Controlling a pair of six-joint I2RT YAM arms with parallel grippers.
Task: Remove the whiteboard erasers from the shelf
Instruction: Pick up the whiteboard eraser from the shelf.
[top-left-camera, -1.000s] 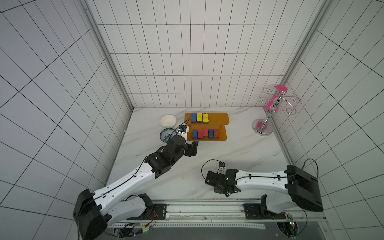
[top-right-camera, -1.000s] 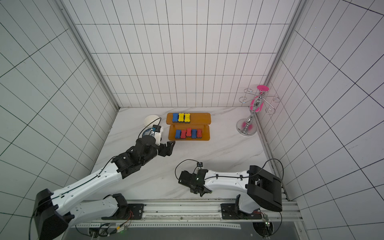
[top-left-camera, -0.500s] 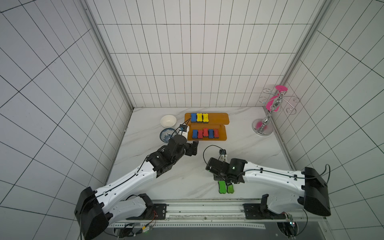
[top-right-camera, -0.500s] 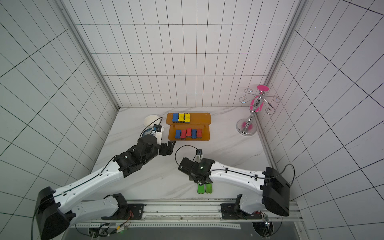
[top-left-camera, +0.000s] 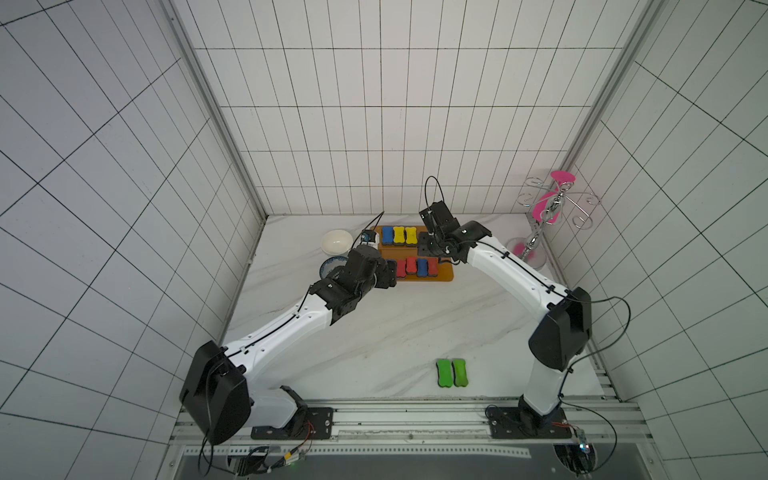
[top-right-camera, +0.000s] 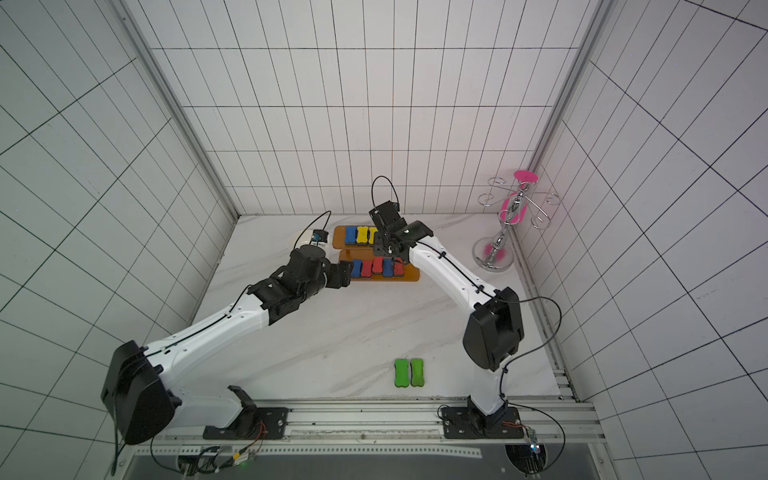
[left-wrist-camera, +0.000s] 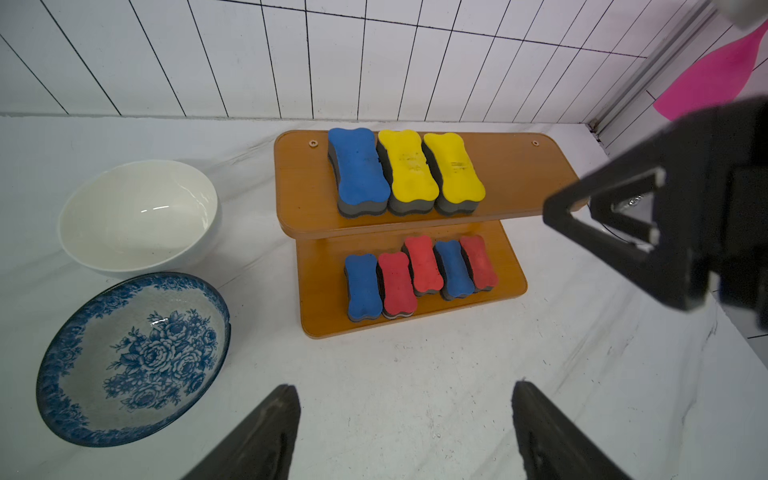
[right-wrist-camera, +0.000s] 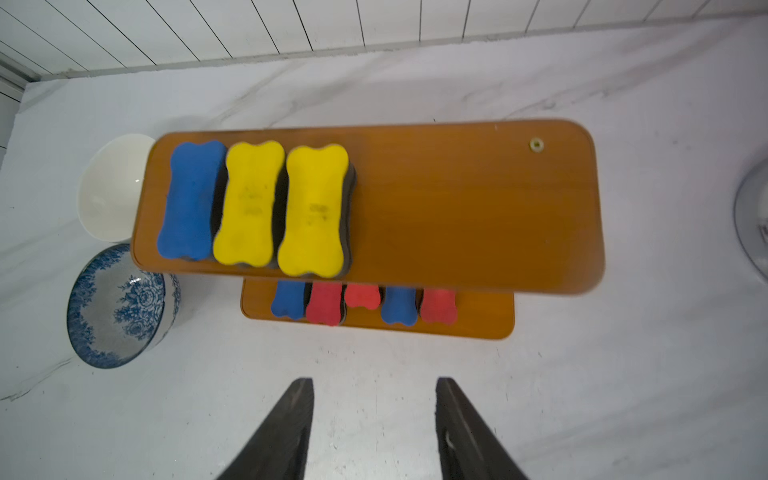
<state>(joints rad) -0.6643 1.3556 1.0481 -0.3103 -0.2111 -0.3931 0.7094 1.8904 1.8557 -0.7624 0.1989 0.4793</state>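
Neatly, eight bone-shaped erasers (left-wrist-camera: 409, 170) line the shelf (left-wrist-camera: 511, 178).

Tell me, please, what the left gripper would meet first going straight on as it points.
The left gripper would likely reach the shelf first, its lower board by the end blue eraser; depth unclear.

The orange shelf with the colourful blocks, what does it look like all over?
The small two-tier orange-brown shelf looks like smooth glossy wood: two rounded rectangular boards, the upper set further back, with two small round fasteners near its rear edge. It stands on the white marble table near the back wall. The upper board carries a blue foam eraser and two yellow erasers at one end, the rest bare. The lower holds five red and blue erasers in a row.
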